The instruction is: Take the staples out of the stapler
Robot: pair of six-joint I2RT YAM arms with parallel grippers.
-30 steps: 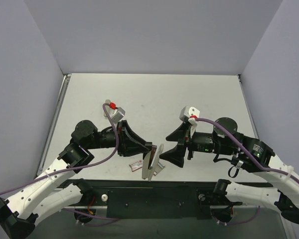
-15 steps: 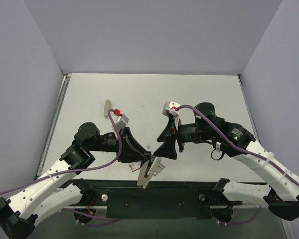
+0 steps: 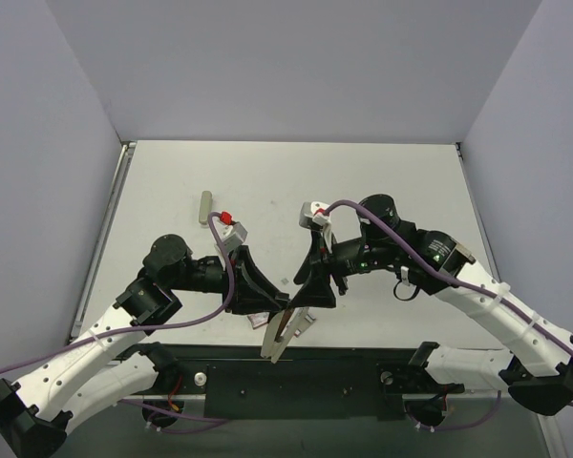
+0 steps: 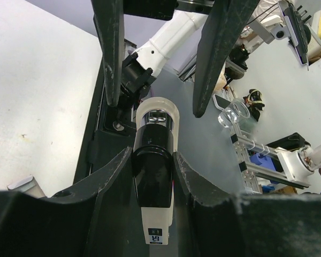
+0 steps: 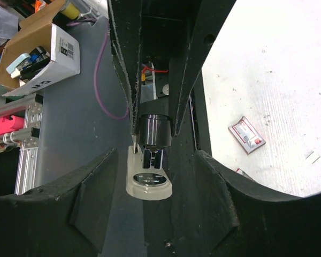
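One stapler (image 4: pixel 155 119), tight in left end effector (image 4: pixel 152 156)

Count:
- 2 arms: left arm (image 3: pixel 86 345), right arm (image 3: pixel 501 307)
- 2 hands: left hand (image 4: pixel 152 160), right hand (image 5: pixel 156 155)
- 1 stapler (image 3: pixel 277 336)
- 1 bench (image 3: pixel 363 181)

On the bench:
- 1 red-and-white box (image 5: pixel 246 135) in clear sight; maybe a second, half hidden, can't confirm
- 1 slim grey bar (image 3: pixel 205 205)
- 1 small white scrap (image 5: pixel 312 156)
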